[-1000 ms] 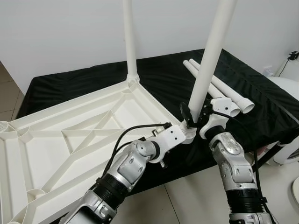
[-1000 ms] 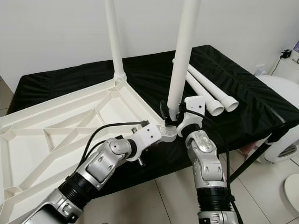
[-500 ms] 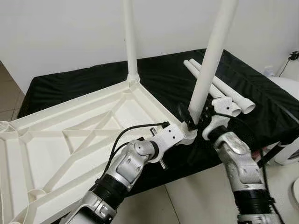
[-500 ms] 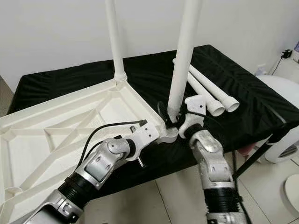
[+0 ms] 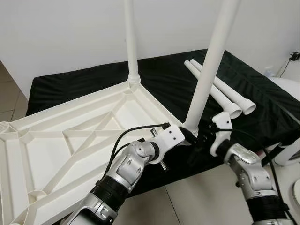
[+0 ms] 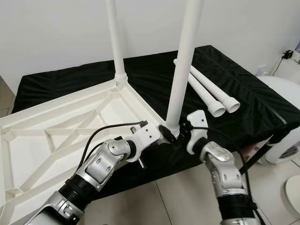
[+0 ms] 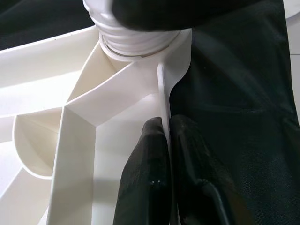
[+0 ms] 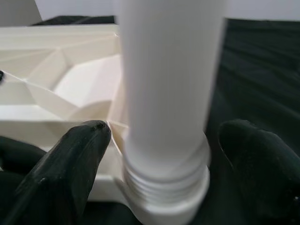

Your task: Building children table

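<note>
Right hand (image 8: 154, 154), fingers now standing apart, is backing off the tall white plastic leg (image 5: 208, 70), apparently seated; left hand (image 7: 166, 154) is clamping the white ribbed tabletop (image 5: 70, 136) rim.

Smooth white plastic tabletop (image 5: 70, 140) and legs (image 5: 206, 70); matt black cloth (image 5: 262, 103).

Silver jointed arms, black cables, black-fingered claws.
</note>
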Motion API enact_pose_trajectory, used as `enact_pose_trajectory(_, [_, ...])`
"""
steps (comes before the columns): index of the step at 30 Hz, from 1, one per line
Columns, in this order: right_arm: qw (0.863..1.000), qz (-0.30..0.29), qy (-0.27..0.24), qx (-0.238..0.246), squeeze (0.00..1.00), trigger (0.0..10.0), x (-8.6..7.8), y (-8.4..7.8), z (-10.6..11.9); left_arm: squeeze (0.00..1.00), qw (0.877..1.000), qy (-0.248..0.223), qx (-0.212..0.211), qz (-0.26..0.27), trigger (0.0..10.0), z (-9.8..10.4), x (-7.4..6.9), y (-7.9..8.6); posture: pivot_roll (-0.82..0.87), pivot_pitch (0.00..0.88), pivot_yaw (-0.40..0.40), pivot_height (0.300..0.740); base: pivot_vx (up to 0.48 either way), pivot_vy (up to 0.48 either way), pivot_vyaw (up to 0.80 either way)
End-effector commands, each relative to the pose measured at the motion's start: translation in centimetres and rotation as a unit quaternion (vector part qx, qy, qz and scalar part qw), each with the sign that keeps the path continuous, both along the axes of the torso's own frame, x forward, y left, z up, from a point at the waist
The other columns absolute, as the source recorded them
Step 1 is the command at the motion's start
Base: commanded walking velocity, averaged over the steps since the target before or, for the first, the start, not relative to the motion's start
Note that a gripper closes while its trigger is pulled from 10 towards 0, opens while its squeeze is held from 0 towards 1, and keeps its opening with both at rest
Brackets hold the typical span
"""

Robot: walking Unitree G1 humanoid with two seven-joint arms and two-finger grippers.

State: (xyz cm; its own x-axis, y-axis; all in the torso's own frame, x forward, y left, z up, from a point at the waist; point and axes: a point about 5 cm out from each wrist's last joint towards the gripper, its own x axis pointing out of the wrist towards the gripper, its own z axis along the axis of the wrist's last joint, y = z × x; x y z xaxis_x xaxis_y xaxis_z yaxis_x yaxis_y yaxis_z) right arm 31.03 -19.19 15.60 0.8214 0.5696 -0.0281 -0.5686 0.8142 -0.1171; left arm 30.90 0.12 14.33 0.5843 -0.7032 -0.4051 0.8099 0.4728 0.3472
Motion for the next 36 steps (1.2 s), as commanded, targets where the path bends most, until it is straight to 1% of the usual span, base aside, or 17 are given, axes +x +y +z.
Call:
enact_pose_trajectory(1, [1.0, 0.012, -0.003, -0.001, 0.0, 10.0, 0.1, 0.0, 0.1, 0.0, 0.996, -0.036, 0.021, 0.074, 10.0, -0.6, 0.8, 1.2, -0.15, 0.062, 0.049, 0.74, 0.0, 0.0, 0.0])
enact_pose_trajectory(3, [1.0, 0.021, -0.002, -0.008, 0.0, 10.0, 0.1, -0.1, 0.1, 0.0, 0.996, -0.036, 0.021, 0.074, 10.0, -0.6, 0.8, 1.2, -0.15, 0.065, 0.05, 0.74, 0.0, 0.0, 0.0])
enact_pose_trajectory(6, [0.999, 0.025, -0.009, -0.031, 0.0, 10.0, 0.8, -1.1, 0.2, 0.0, 0.996, -0.037, 0.02, 0.074, 10.0, -0.5, 0.8, 1.2, -0.15, 0.07, 0.051, 0.74, 0.0, 0.0, 0.0])
enact_pose_trajectory(8, [0.999, 0.024, -0.013, -0.035, 0.0, 10.0, 1.1, -1.3, 0.3, 0.0, 0.996, -0.037, 0.02, 0.074, 10.0, -0.5, 0.8, 1.2, -0.15, 0.07, 0.051, 0.74, 0.0, 0.0, 0.0])
enact_pose_trajectory(14, [0.998, 0.028, -0.03, -0.045, 0.0, 10.0, 2.0, -1.7, 0.8, 0.0, 0.996, -0.038, 0.02, 0.074, 10.0, -0.4, 0.8, 1.3, -0.15, 0.078, 0.051, 0.74, 0.0, 0.0, 0.0])
enact_pose_trajectory(22, [0.997, 0.05, -0.038, -0.044, 0.0, 10.0, 3.0, -1.1, 1.0, 0.0, 0.996, -0.039, 0.018, 0.073, 10.0, -0.1, 0.8, 1.3, -0.14, 0.084, 0.059, 0.74, 0.0, 0.0, 0.0])
enact_pose_trajectory(29, [0.996, 0.063, -0.041, -0.045, 0.0, 10.0, 3.3, -0.8, 0.9, 0.0, 0.996, -0.04, 0.018, 0.072, 10.0, 0.0, 0.8, 1.3, -0.14, 0.084, 0.06, 0.74, 0.0, 0.0, 0.0])
enact_pose_trajectory(32, [0.995, 0.082, -0.043, -0.047, 0.0, 10.0, 3.6, -0.3, 0.8, 0.0, 0.997, -0.042, 0.018, 0.069, 10.0, 0.1, 0.8, 1.3, -0.13, 0.083, 0.062, 0.74, 0.0, 0.0, 0.0])
enact_pose_trajectory(36, [0.993, 0.102, -0.038, -0.037, 0.0, 10.0, 3.9, 0.4, 0.6, 0.0, 0.997, -0.043, 0.017, 0.066, 10.0, 0.3, 0.7, 1.2, -0.13, 0.083, 0.059, 0.74, 0.0, 0.0, 0.0])
